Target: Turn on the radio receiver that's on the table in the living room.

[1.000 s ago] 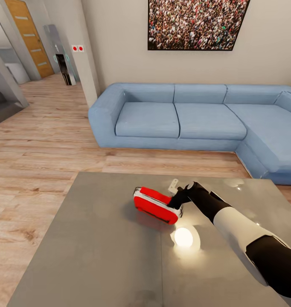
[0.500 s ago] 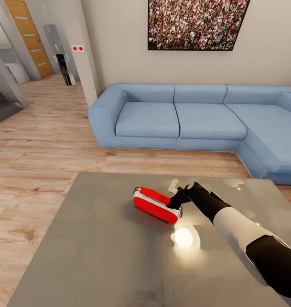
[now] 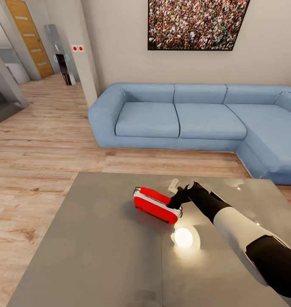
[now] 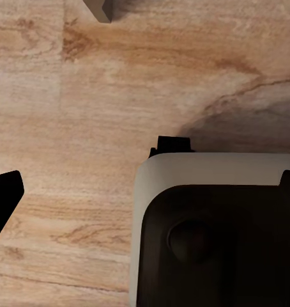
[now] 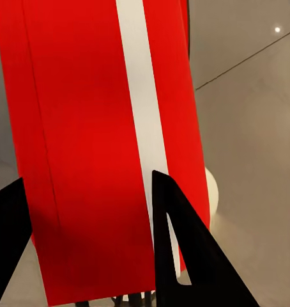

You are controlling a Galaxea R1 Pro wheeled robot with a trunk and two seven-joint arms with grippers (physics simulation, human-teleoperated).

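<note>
Right gripper [image 3: 176,200] is at the radio receiver [image 3: 156,205], at its right end as seen from the head. In the right wrist view the two dark fingers [image 5: 183,256] stand apart with the red body of the radio receiver [image 5: 100,147] and its white stripe running between and past them. Whether the pads actually press on it, can't tell. So: jaws spread, straddling the box, contact unclear.

Radio receiver lies tipped on the table [image 3: 98,247], off to the left of the gripper, white-silver rim facing the robot, thin handle at the end away from the fingers. A small light-coloured tab [image 3: 173,185] pokes up just beyond the wrist, on its far side. A bright lamp reflection [image 3: 184,237] sits on the glossy top near the gripper, on the robot's side of it.

Right arm [image 3: 239,230] comes in from the robot's right, black wrist, white forearm, black elbow section.

Past the table, well beyond the gripper: wood plank floor [image 3: 43,145], then the blue L-shaped sofa [image 3: 184,119] against the beige wall with the framed crowd picture [image 3: 196,23] above it. Hallway with a wooden door [image 3: 30,38] off to the far left.

Left gripper: the left wrist view shows one dark fingertip [image 4: 4,198] over the floor [image 4: 87,115], plus part of the robot's white-and-black body [image 4: 209,230]. Can't tell whether it's spread or closed.
</note>
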